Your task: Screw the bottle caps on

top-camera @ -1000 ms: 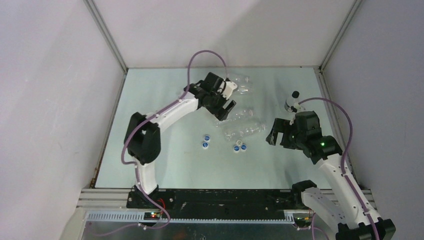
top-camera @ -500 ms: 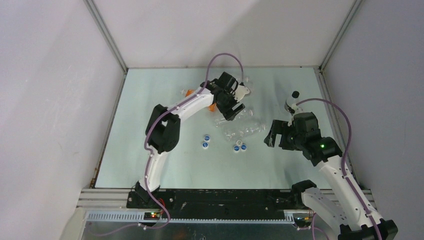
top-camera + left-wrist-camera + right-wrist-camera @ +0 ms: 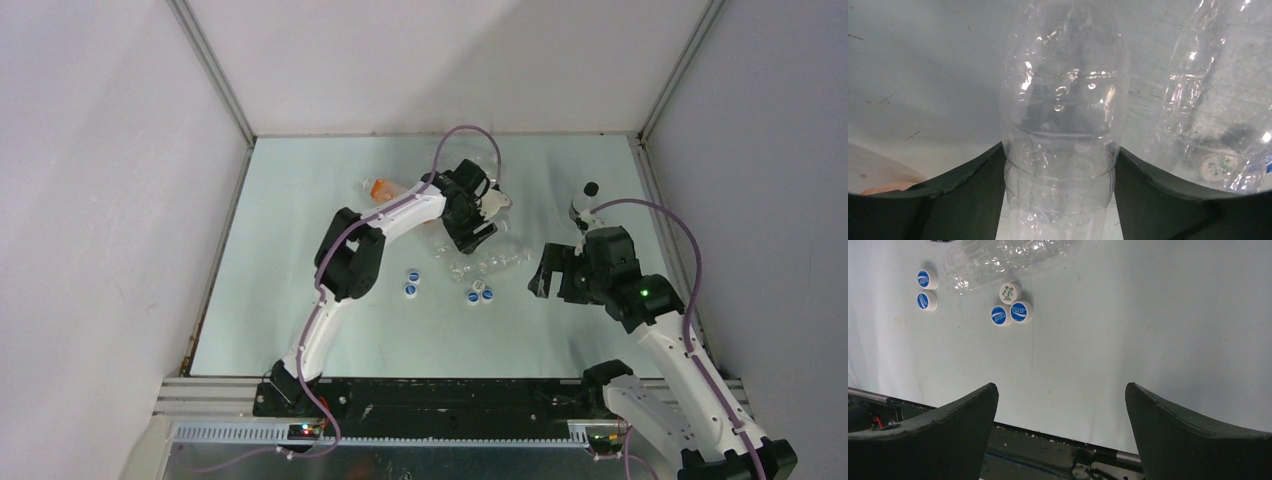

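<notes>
My left gripper (image 3: 478, 222) is at the table's far middle, closing on a clear ribbed bottle (image 3: 1060, 100) that fills the gap between its fingers (image 3: 973, 185). A second clear bottle (image 3: 490, 262) lies just in front, also in the left wrist view (image 3: 1208, 100) and the right wrist view (image 3: 1003, 260). Blue-topped caps (image 3: 411, 282) lie in a pair, two more (image 3: 480, 297) beside a white cap (image 3: 1010, 292). My right gripper (image 3: 545, 275) is open and empty, above bare table right of the caps (image 3: 1020, 311).
A small bottle (image 3: 580, 212) with a black cap (image 3: 591, 188) stands at the right behind my right arm. A bottle with an orange label (image 3: 380, 188) lies at the far left of the group. The table's near edge and black rail (image 3: 1048, 450) show under the right gripper.
My left arm has swung right and a little nearer, from the far-middle bottles to the lying ones. The right arm has hardly moved. The caps have not moved.
</notes>
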Robot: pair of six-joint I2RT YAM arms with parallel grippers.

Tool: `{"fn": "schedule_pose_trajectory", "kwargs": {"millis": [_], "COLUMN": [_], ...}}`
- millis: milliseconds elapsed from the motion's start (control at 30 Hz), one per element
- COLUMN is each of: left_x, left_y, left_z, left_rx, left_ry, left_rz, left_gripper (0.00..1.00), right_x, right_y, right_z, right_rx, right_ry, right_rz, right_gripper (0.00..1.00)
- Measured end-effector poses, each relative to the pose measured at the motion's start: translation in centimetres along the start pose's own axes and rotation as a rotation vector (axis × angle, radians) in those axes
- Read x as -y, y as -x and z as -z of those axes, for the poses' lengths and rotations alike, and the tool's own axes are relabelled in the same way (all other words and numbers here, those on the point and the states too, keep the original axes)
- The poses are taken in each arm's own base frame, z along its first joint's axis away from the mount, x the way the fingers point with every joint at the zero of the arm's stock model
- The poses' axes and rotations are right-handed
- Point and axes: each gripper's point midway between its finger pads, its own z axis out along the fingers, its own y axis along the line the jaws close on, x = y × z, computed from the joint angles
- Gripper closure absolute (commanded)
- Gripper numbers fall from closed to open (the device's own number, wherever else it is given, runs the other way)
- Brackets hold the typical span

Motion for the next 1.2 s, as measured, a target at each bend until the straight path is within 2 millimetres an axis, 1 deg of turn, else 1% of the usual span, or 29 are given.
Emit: {"fn": "schedule_pose_trajectory", "kwargs": {"millis": [200,233,300,400,467,533,600,667,733,800,867,933,1000,1067,1100,1133,1167,1200], "left_x": [-0.2,-0.2,-0.2,0.1,0.1,0.0,0.0,0.0,0.0,-0.1,-0.2,-0.3,-0.4,-0.3,-0.2,0.0,0.1,0.5], "left_y": [0.6,0.6,0.6,0.3,0.6,1.3,2.0,2.8,3.5,3.8,3.5,2.5,0.9,-1.1,-2.2,-3.9,-4.5,-5.4], "left_z": [-0.2,-0.3,0.0,1.2,2.7,4.9,7.7,11.1,15.0,18.5,22.1,24.6,26.6,28.2,29.0,30.1,30.6,31.5], "left_rx": [0.029,0.036,0.050,0.065,0.094,0.153,0.226,0.314,0.426,0.525,0.633,0.705,0.756,0.786,0.802,0.824,0.832,0.855], "left_ry": [0.014,0.016,0.023,0.040,0.065,0.109,0.163,0.224,0.301,0.375,0.464,0.539,0.616,0.680,0.713,0.755,0.768,0.789], "left_rz": [0.002,0.002,-0.001,-0.001,0.002,0.000,0.003,0.012,0.028,0.042,0.062,0.089,0.118,0.148,0.164,0.184,0.190,0.196], "left_gripper": [0.32,0.36,0.38,0.40,0.41,0.41,0.41,0.42,0.43,0.43,0.44,0.46,0.49,0.56,0.57,0.58,0.58,0.58], "right_x": [-0.2,-0.2,-0.4,-0.7,-1.0,-1.4,-2.0,-2.8,-3.7,-4.6,-5.5,-6.3,-6.9,-7.5,-7.8,-8.0,-8.3,-8.4], "right_y": [-0.4,-0.4,-0.4,-0.6,-0.8,-1.2,-1.5,-1.8,-2.2,-2.6,-3.2,-3.7,-4.2,-4.8,-5.0,-5.3,-5.5,-5.7], "right_z": [0.1,0.1,0.1,0.2,0.2,0.1,0.0,-0.2,-0.5,-0.9,-1.6,-2.4,-3.4,-4.3,-4.8,-5.4,-6.0,-6.5], "right_rx": [-0.012,-0.012,-0.012,-0.015,-0.021,-0.033,-0.050,-0.071,-0.093,-0.116,-0.145,-0.171,-0.200,-0.225,-0.237,-0.249,-0.260,-0.269], "right_ry": [0.006,0.008,0.013,0.026,0.038,0.052,0.066,0.083,0.100,0.114,0.121,0.118,0.113,0.106,0.097,0.087,0.077,0.064], "right_rz": [0.011,0.015,0.028,0.055,0.077,0.106,0.133,0.169,0.212,0.255,0.297,0.330,0.360,0.377,0.384,0.390,0.396,0.398], "right_gripper": [0.01,0.00,0.01,0.01,0.01,0.01,0.01,0.02,0.03,0.03,0.04,0.06,0.07,0.07,0.08,0.08,0.08,0.09]}}
